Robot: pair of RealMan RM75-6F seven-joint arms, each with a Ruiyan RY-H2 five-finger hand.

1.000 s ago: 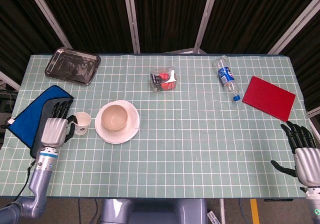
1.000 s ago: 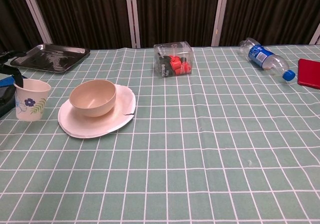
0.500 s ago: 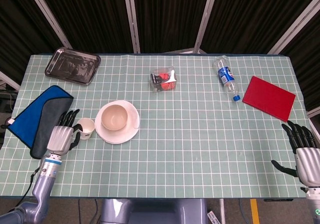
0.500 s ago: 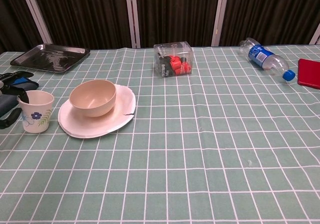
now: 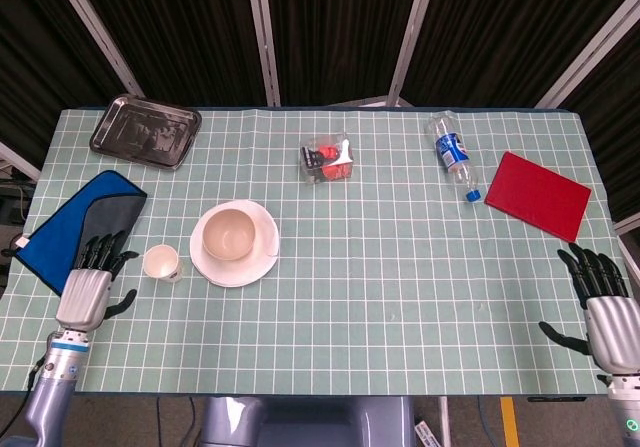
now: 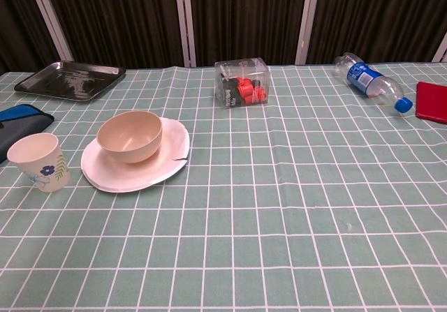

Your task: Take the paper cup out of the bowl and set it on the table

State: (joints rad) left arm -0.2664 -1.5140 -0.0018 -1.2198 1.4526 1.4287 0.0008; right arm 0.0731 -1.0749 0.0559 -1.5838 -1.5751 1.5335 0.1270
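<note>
Paper cup (image 5: pixel 162 263) tilted on table (image 5: pixel 400 297), beside bowl (image 5: pixel 229 233) | just ahead-right of left hand (image 5: pixel 88 289) | fingers spread, empty

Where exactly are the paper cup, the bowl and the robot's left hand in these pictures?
paper cup (image 6: pixel 38 161): chest view, on its flowered side wall.
bowl (image 6: pixel 130 136): chest view, on its outer wall.
left hand (image 5: pixel 87 285): head view, on the back of the hand.
</note>
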